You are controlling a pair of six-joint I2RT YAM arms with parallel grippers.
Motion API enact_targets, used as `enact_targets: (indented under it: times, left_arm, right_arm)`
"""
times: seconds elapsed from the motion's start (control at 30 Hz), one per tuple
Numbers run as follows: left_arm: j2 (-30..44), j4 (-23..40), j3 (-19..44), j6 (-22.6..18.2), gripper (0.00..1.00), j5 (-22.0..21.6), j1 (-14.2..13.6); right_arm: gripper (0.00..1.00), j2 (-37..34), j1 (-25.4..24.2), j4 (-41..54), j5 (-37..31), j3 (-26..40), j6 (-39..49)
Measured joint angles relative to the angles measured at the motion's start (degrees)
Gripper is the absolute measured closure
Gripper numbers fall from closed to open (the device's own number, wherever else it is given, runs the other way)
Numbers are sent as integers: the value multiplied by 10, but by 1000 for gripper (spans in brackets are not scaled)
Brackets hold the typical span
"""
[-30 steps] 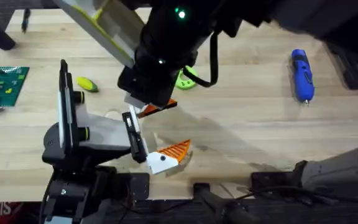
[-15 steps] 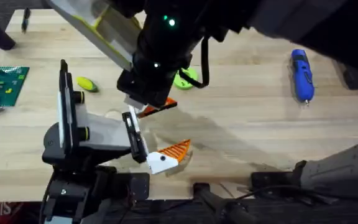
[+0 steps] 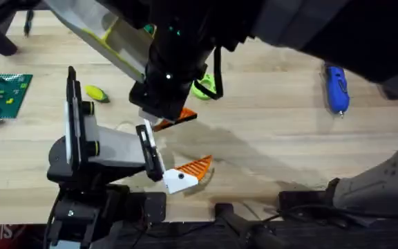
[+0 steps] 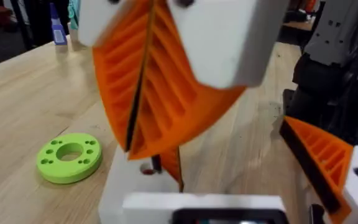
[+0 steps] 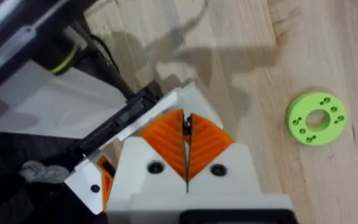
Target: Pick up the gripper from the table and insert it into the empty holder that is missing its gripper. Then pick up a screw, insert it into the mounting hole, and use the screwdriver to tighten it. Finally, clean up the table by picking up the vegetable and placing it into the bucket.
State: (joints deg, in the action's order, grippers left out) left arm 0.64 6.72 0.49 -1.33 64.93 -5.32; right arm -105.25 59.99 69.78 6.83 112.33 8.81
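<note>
My right gripper [image 3: 166,116] reaches across from the right and is shut on a small dark screw between the tips of its orange pads [image 4: 166,93]. It hovers just over the white finger base of my left gripper [image 3: 168,164], its orange tip in place. That left gripper is open, and its other finger carries an orange tip [image 3: 196,165]. The blue screwdriver [image 3: 336,86] lies at the far right of the table [image 3: 275,138]. The yellow-green vegetable [image 3: 97,93] lies at the left. The bucket is out of view.
A bright green round disc [image 3: 203,88] [image 5: 316,117] lies just behind the two grippers, partly under a cable. A green board [image 3: 0,95] sits at the table's left edge. The right arm's dark bulk hangs over the top of the overhead view.
The right arm's upper body has drifted left and nearer the camera, covering more of the table's far side. Both gripper tips have stayed in place.
</note>
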Motion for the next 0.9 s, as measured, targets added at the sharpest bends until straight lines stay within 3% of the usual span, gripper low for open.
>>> enact_targets:
  times: [0.9]
  left_arm:
    - [0,0,0,-2,15,0,0]
  right_arm:
    - [995,0,0,-5,-24,0,0]
